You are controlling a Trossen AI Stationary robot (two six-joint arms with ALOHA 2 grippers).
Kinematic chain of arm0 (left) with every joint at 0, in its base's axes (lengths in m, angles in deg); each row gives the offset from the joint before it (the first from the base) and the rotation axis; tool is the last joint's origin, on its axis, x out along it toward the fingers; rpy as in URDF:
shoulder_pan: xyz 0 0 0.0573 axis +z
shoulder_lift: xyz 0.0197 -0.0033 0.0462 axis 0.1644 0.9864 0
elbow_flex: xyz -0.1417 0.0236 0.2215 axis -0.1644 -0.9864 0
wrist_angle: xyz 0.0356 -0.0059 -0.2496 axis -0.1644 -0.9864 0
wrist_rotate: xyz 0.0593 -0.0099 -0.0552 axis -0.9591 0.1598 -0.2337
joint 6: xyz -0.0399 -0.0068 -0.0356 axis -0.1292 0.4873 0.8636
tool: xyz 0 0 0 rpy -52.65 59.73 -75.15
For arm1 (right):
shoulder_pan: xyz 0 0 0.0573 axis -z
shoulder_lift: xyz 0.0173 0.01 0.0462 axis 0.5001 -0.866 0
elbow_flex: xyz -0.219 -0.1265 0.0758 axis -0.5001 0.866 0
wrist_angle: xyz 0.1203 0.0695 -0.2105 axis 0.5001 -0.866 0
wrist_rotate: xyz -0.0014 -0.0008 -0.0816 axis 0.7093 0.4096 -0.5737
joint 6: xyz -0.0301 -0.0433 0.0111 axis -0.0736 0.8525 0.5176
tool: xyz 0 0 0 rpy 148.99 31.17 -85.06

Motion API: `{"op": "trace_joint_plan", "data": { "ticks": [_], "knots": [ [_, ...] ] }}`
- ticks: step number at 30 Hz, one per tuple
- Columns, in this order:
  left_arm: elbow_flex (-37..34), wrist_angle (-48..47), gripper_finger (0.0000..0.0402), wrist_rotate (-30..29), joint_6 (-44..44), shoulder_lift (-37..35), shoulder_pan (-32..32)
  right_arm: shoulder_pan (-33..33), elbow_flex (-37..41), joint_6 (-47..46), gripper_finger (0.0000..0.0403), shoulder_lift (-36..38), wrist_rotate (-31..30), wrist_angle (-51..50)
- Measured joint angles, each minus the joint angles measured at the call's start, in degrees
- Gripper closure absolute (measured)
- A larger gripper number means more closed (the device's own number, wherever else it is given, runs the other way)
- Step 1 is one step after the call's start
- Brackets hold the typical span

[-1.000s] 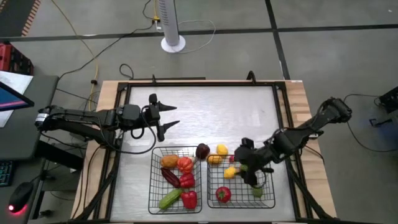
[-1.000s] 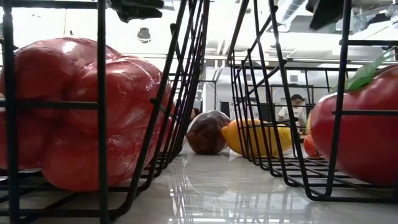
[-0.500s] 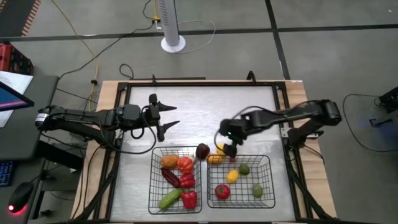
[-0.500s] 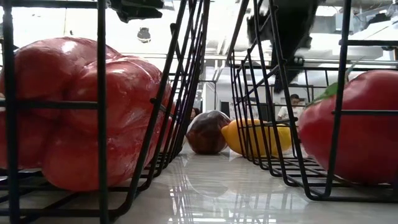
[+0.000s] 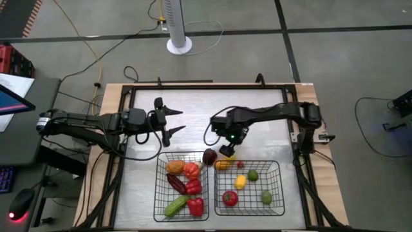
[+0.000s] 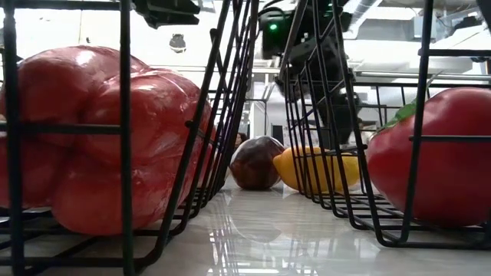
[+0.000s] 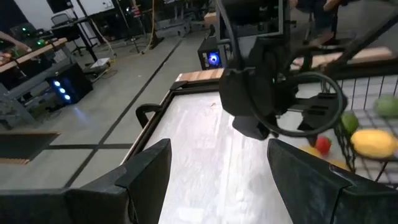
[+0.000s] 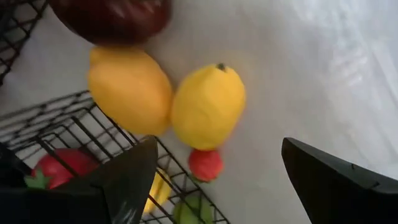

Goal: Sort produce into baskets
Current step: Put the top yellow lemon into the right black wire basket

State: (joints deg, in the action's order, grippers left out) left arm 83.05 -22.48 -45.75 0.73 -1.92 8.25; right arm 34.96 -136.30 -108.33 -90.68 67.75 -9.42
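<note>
My right gripper (image 5: 226, 144) is open, pointing down over a yellow lemon (image 8: 208, 106) that lies on the table just beyond the right basket's (image 5: 281, 187) far rim. Its fingers are still above the lemon without touching it. Beside the lemon lie an orange-yellow piece (image 8: 129, 90), a dark purple piece (image 5: 209, 156) and a small red piece (image 8: 205, 163). My left gripper (image 5: 177, 120) is open and empty, beyond the left basket (image 5: 156, 187). The left basket holds peppers, an orange and a cucumber. The right holds a tomato (image 5: 230, 198), limes and a yellow piece.
The two wire baskets stand side by side at the table's near edge, with a narrow gap between them. A black frame (image 5: 206, 86) runs around the table. The far half of the table (image 5: 212, 106) lies bare between the two arms.
My right gripper has moved away from above the right basket and gone toward the far edge and to the left. It now hangs over the lemon outside the basket. A lime shows in the basket where the gripper was.
</note>
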Motion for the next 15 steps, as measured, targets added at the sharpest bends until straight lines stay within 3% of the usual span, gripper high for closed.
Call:
{"op": "trace_joint_plan", "data": {
  "ticks": [8, 15],
  "knots": [
    [0.0, -0.2, 0.0148, -0.2, -4.5, 0.0, 0.0, -0.1, -8.2, 1.0, 0.0034, -10.0, 2.7, -6.7],
    [0.0, 0.1, 0.0148, -0.2, -7.2, 0.0, 0.0, -0.4, -9.0, 1.6, 0.0034, -13.9, 1.1, -8.5]
  ]
}}
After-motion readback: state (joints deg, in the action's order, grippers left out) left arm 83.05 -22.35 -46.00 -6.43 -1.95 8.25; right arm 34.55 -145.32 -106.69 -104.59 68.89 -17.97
